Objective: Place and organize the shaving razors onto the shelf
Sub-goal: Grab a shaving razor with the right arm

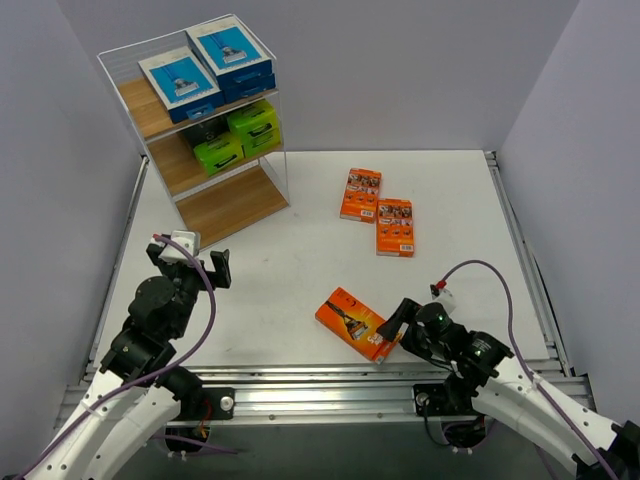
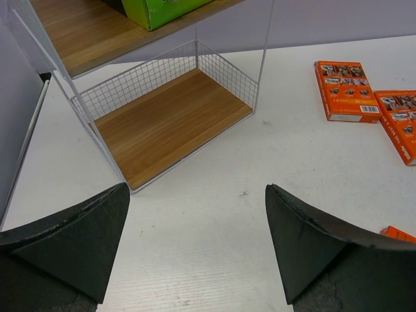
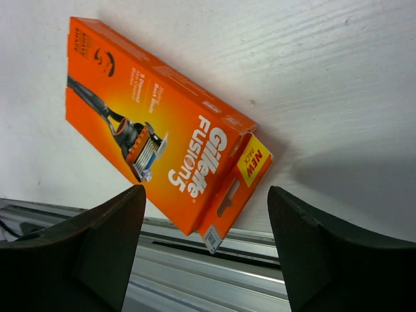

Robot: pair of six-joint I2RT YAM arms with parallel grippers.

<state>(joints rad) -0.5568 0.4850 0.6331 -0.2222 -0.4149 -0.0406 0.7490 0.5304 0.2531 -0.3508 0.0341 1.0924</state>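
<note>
The shelf point(image 1: 200, 150) stands at the far left. Blue-and-white shaving razors point(image 1: 205, 65) lie on its top board and lime-green ones point(image 1: 238, 137) on the middle board. Its bottom board point(image 2: 172, 120) is bare. Two orange packs point(image 1: 360, 193) point(image 1: 395, 226) lie flat on the table right of centre, and the same pair shows in the left wrist view point(image 2: 344, 91) point(image 2: 400, 120). A third orange pack point(image 1: 352, 322) point(image 3: 162, 130) lies by the front edge, its hang-tab end poking over the rail. My right gripper point(image 1: 392, 332) point(image 3: 205, 247) is open around that end of the pack, closing on it. My left gripper point(image 1: 215, 268) point(image 2: 195, 240) hangs open above bare table.
An aluminium rail point(image 3: 214, 273) runs along the table's front edge, right under the third pack's tab. The shelf's thin white wire frame point(image 2: 265, 58) rises around each board. Grey walls close in the table on the left, back and right.
</note>
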